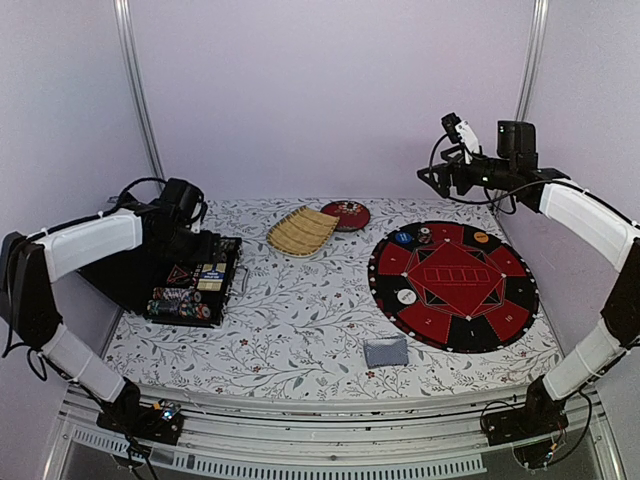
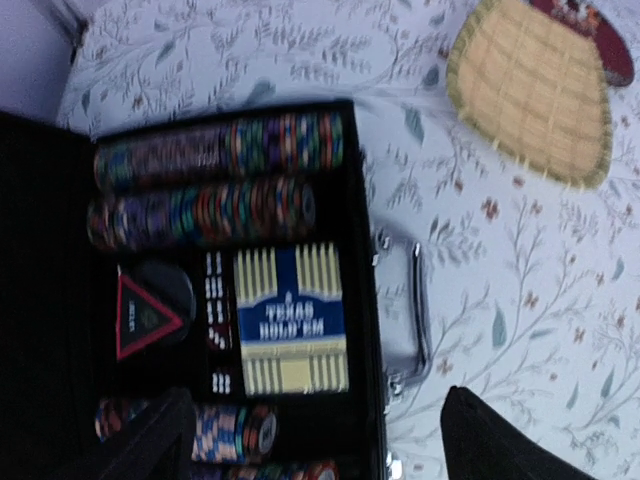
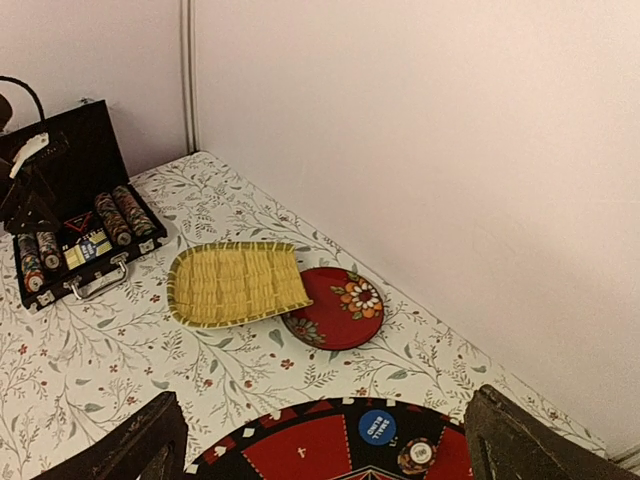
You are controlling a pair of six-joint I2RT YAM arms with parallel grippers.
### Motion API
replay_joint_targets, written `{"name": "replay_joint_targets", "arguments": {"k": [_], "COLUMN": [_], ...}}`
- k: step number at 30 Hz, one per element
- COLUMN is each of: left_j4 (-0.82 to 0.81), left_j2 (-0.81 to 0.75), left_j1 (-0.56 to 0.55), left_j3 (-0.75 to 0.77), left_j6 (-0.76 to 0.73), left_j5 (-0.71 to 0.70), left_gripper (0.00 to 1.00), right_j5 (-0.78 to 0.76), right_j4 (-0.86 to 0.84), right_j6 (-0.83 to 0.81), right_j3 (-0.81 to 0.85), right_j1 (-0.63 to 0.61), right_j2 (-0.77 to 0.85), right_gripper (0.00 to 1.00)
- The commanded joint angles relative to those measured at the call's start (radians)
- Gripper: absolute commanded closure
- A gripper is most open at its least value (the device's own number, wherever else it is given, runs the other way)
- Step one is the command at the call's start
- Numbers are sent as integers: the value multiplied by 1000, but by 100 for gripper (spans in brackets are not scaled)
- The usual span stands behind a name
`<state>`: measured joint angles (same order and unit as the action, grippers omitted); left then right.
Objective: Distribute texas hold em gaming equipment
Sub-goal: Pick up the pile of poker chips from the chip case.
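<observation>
An open black case at the left holds rows of mixed-colour poker chips and a blue and yellow Texas Hold'em box. My left gripper hovers open over the case's near half with nothing between its fingers. On the round red and black poker mat lie a blue small-blind button, a chip, an orange chip and a white button. A grey-blue card deck lies in front of the mat. My right gripper is raised high above the mat's far edge, open and empty.
A woven bamboo tray overlaps a round red lacquer dish at the back middle. The case's lid stands open to the left, and its metal handle points toward the table's middle. Walls close off the back and the sides.
</observation>
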<state>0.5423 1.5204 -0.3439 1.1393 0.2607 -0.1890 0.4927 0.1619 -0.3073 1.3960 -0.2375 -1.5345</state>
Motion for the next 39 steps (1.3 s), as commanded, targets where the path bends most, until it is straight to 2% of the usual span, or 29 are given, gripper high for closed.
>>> {"name": "replay_joint_targets", "arguments": {"k": [1, 3, 5, 15, 23, 30, 34, 39], "left_j4": [206, 184, 173, 42, -45, -49, -46, -32], "left_j2": [-117, -170, -189, -146, -82, -74, -84, -83], "left_j1": [8, 5, 4, 6, 6, -20, -81, -101], "left_j3": [-133, -211, -260, -348, -371, -395, -382, -381], "left_j6": [210, 259, 290, 257, 232, 246, 238, 234], "left_j5": [0, 3, 7, 13, 30, 83, 58, 9], "left_gripper": [30, 41, 43, 34, 38, 42, 42, 41], "right_j5": [-44, -83, -101, -103, -101, -94, -85, -67], "right_j4": [1, 19, 24, 27, 39, 44, 45, 50], "right_j6": [26, 1, -20, -41, -48, -51, -51, -55], "right_j3": [-88, -98, -105, -119, -120, -117, -114, -112], "right_j1": [-42, -68, -87, -98, -100, -103, -102, -102], "right_j2": [43, 51, 51, 49, 49, 44, 43, 42], "right_gripper": [2, 2, 2, 1, 1, 1, 1, 1]}}
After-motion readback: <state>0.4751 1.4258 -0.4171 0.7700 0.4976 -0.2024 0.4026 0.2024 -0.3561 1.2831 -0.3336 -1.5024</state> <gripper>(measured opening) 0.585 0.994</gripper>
